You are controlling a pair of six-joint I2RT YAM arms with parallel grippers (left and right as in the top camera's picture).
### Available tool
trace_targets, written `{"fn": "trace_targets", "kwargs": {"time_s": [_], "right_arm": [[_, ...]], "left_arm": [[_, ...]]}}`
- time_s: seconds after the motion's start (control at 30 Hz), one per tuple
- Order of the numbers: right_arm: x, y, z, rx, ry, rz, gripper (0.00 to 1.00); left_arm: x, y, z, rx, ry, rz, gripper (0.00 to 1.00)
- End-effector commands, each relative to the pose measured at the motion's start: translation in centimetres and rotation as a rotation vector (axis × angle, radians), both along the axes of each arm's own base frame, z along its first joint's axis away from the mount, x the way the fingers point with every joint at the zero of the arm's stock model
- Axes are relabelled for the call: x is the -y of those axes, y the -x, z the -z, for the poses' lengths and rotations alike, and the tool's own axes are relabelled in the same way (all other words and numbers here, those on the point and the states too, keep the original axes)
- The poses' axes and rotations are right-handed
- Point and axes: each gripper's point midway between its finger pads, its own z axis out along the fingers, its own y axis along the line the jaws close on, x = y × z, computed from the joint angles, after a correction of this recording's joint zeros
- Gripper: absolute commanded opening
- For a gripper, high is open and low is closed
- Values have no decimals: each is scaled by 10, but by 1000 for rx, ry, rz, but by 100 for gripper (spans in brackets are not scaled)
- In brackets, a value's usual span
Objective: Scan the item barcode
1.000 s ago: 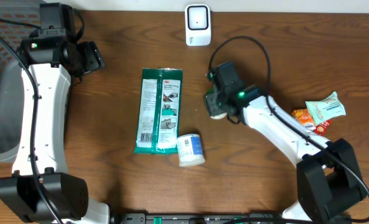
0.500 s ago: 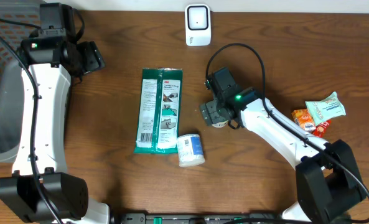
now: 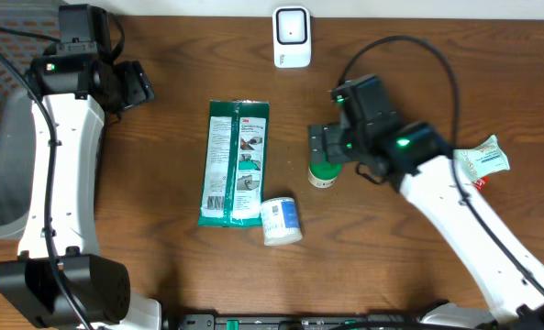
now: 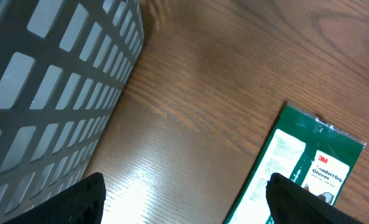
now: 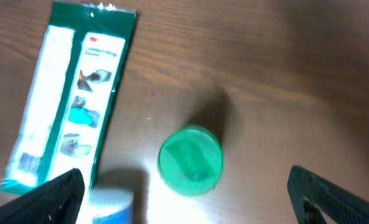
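Beneath your right gripper (image 5: 185, 177), spread wide and empty, the small round green-lidded jar (image 5: 190, 158) stands free; clip it and it may topple.

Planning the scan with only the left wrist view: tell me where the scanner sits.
Observer: The scanner isn't in that view, which shows just the basket, the table and the glove pack.
Operator: Report the right gripper.
Observer: It hangs open over an upright green-capped bottle, right of the pack.
Operator: List anything else by the pack.
Observer: A white tub lies on its side at the pack's near right corner.
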Motion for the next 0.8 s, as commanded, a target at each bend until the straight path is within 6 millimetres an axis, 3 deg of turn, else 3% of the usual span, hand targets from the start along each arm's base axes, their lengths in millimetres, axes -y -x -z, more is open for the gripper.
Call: {"fn": "trace_targets", "kwargs": {"time_s": [0.0, 0.1, 0.23, 0.37, 0.47, 0.53, 0.63, 0.77], "right_arm": [[0, 6, -17, -64, -63, 62, 99], [2, 14, -36, -142, -52, 24, 99], [3, 12, -47, -211, -27, 17, 99], [-34, 8, -44, -236, -138, -148, 99], [-41, 3, -24, -261, -104, -199, 99], [-36, 2, -5, -329, -66, -116, 95], [-31, -1, 22, -388, 13, -45, 99], [-23, -10, 44, -406, 87, -15, 99]], "left_arm": [[-5, 2, -7, 15, -18, -8, 82], [-5, 2, -7, 15, -18, -8, 82], [-5, 2, -7, 15, -18, -9, 82], [-5, 2, -7, 16, -19, -8, 82], [-5, 2, -7, 15, -18, -8, 82], [-5, 2, -7, 15, -18, -8, 82], [-5, 2, -7, 16, -19, -8, 82], [-5, 2, -7, 16, -19, -8, 82]]}}
